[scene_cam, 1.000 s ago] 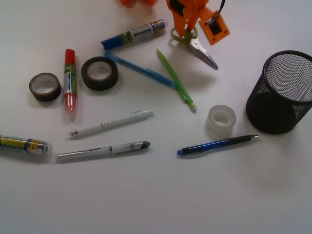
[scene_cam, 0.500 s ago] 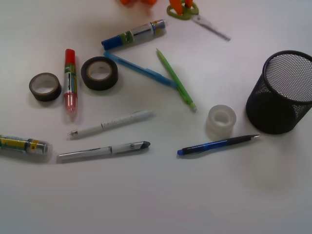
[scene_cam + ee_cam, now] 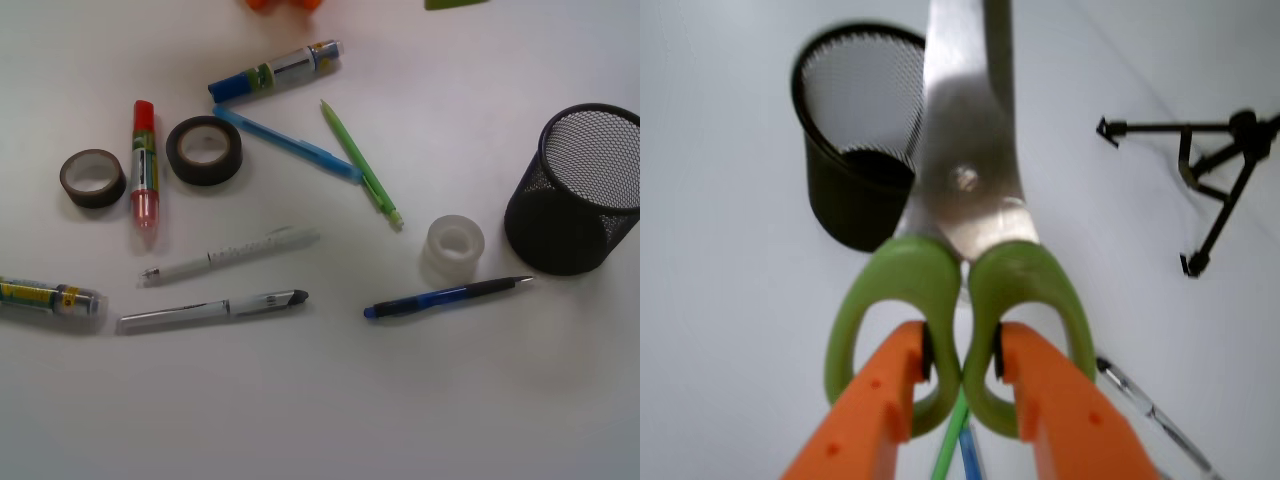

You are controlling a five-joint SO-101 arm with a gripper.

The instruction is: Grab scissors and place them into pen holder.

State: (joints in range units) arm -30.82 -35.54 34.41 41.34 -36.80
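Observation:
In the wrist view my gripper [image 3: 961, 352] is shut on the scissors [image 3: 965, 190], one orange finger inside each olive-green loop handle, pinching the two inner bars together. The silver blades point away from me, held high above the table. The black mesh pen holder [image 3: 855, 150] stands upright below and left of the blades. In the front view the pen holder [image 3: 580, 190] stands at the right edge; only a green sliver of the scissors [image 3: 455, 3] shows at the top edge, and the gripper itself is out of that frame.
Scattered on the white table: a clear tape roll [image 3: 454, 245], blue-black pen [image 3: 445, 297], green pen [image 3: 361, 163], blue pen [image 3: 290, 144], black tape roll [image 3: 204, 150], brown tape roll [image 3: 92, 177], red marker [image 3: 144, 163], two white pens, two glue sticks. A black tripod [image 3: 1210, 170] shows in the wrist view.
The gripper has lifted the scissors off the table and carried them up out of the front view's top edge. Everything else on the table has stayed put.

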